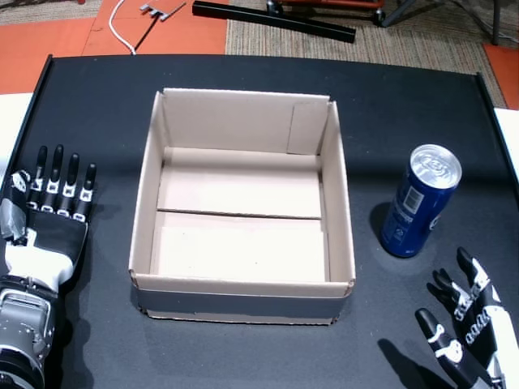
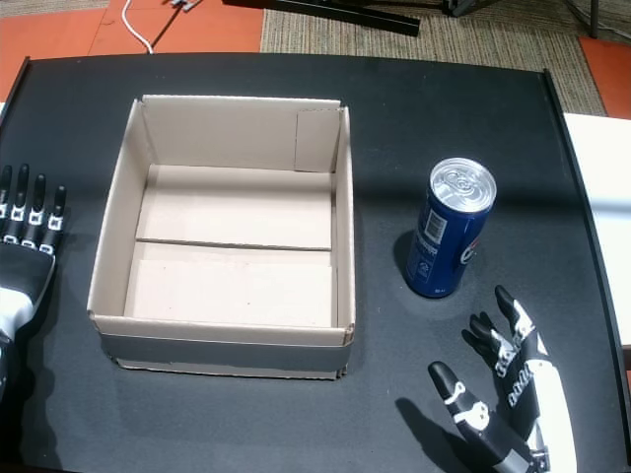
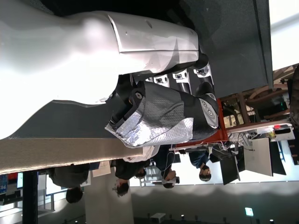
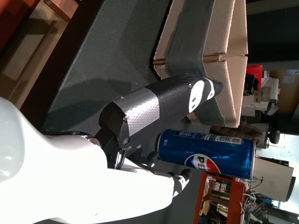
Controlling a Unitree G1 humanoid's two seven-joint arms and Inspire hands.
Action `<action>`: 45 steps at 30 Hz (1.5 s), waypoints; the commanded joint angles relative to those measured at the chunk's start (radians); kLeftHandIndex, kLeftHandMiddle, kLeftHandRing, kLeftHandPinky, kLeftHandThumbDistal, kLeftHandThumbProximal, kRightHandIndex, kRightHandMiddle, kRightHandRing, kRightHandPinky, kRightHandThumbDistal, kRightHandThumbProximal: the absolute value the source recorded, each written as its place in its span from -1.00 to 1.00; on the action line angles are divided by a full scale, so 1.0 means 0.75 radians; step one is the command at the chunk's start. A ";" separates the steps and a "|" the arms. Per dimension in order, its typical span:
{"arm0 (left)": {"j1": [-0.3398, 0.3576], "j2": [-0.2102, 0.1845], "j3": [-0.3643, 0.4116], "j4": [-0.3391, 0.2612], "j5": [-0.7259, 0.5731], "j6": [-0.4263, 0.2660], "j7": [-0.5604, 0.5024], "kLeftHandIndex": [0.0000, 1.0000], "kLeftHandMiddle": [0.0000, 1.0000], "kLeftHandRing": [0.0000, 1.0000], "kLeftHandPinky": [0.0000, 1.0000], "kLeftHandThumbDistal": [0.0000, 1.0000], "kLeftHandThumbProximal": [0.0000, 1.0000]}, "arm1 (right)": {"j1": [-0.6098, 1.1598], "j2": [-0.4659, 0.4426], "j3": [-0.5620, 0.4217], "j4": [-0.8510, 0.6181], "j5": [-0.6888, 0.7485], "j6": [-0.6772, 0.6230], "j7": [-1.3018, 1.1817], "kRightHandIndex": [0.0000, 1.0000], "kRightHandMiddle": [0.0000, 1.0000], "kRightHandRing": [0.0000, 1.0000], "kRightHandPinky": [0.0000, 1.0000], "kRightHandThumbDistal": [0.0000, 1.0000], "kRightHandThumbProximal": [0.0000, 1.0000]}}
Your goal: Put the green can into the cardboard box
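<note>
An open, empty cardboard box (image 1: 243,285) (image 2: 222,340) sits mid-table in both head views. The only can in view is blue, not green (image 1: 422,203) (image 2: 449,241). It stands upright to the right of the box, apart from it. My right hand (image 1: 470,324) (image 2: 508,394) is open with fingers spread, near the table's front edge and just short of the can. The right wrist view shows the can (image 4: 205,148) past my thumb (image 4: 187,100), untouched. Left of the box, my left hand (image 1: 53,207) (image 2: 25,246) (image 3: 163,112) lies flat and open, holding nothing.
The black table (image 1: 389,97) ends at white surfaces on both sides. Beyond its far edge are orange floor mats, a black bar (image 1: 276,20) and a white cable (image 1: 122,28). Seated people (image 3: 163,168) show in the left wrist view.
</note>
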 commanded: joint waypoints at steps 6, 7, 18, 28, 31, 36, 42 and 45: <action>0.097 -0.023 -0.011 0.057 0.040 0.009 0.071 0.14 0.05 0.22 0.47 -1.00 0.02 | 0.019 -0.003 0.008 0.013 -0.021 0.023 -0.014 0.79 0.80 0.90 1.00 0.90 0.07; 0.098 -0.022 -0.012 0.057 0.041 0.012 0.065 0.15 0.05 0.22 0.47 -1.00 0.04 | 0.018 -0.003 0.008 0.014 -0.018 0.022 -0.010 0.80 0.80 0.90 1.00 0.90 0.07; 0.096 -0.022 -0.005 0.058 0.033 0.017 0.079 0.14 0.03 0.22 0.45 -1.00 0.04 | 0.020 -0.002 0.010 0.011 -0.018 0.027 -0.016 0.82 0.81 0.90 1.00 0.94 0.07; 0.089 -0.025 -0.004 0.058 0.033 0.018 0.089 0.19 0.05 0.21 0.47 -1.00 0.07 | -0.004 -0.035 0.000 -0.011 -0.019 0.012 -0.032 0.83 0.83 0.92 1.00 0.99 0.09; 0.092 -0.023 -0.007 0.059 0.037 0.017 0.080 0.17 0.05 0.21 0.46 -1.00 0.07 | -0.023 -0.058 0.002 -0.023 -0.033 0.044 -0.060 0.83 0.84 0.93 1.00 1.00 0.08; 0.096 -0.015 -0.010 0.060 0.040 0.026 0.065 0.12 0.04 0.20 0.42 -1.00 0.11 | -0.064 -0.082 0.012 -0.011 -0.056 0.082 -0.084 0.89 0.86 0.90 1.00 1.00 0.06; 0.093 -0.012 -0.002 0.062 0.034 0.024 0.077 0.17 0.07 0.21 0.46 -1.00 0.06 | -0.087 -0.090 0.029 -0.006 -0.102 0.082 -0.120 0.82 0.83 0.90 1.00 1.00 0.08; 0.092 -0.010 0.002 0.062 0.030 0.030 0.081 0.16 0.05 0.19 0.44 -1.00 0.04 | -0.097 -0.096 0.036 -0.002 -0.132 0.068 -0.151 0.79 0.81 0.89 1.00 1.00 0.13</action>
